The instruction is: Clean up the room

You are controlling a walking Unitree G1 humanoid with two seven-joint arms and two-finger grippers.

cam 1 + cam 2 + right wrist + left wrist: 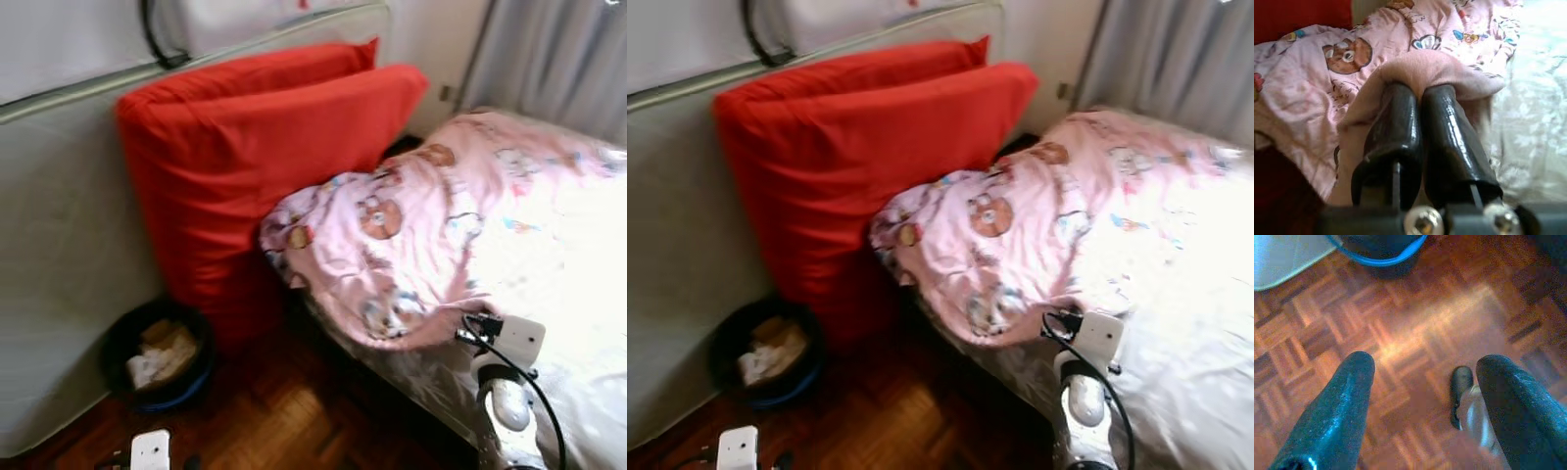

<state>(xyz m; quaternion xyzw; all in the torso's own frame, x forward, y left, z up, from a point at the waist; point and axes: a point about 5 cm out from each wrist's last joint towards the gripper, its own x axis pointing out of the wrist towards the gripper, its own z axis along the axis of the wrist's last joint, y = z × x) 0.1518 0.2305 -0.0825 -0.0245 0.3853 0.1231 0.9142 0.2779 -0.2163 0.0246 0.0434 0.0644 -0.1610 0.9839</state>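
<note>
Down at the near edge of the bed (588, 323), the right hand (1420, 105) has its 2 black fingers (1396, 127) pressed together on a fold of the pink blanket (411, 235), pinching the cloth at its lower hem. That blanket, printed with cartoon bears, lies bunched in a heap across the head end of the bed, its edge drooping over the side toward the floor (284, 411). Beyond it the white patterned sheet (1533, 122) lies bare and brightly lit. The right arm (505, 392) rises from below beside the mattress, a black cable looping along it.

Behind the blanket, a big red folded cushion stands upright against a pale upright panel (59, 245), the front half touching the blanket's crumpled end. At the foot of the cushion a dark round basket (157, 352) with a blue rim sits on the wooden parquet floor, holding some pale crumpled things. Grey curtains (549, 59) hang at the far side.

The left hand (1422, 406) hangs low over the parquet, its fingers spread wide apart and holding nothing, with the basket's blue rim near it.
</note>
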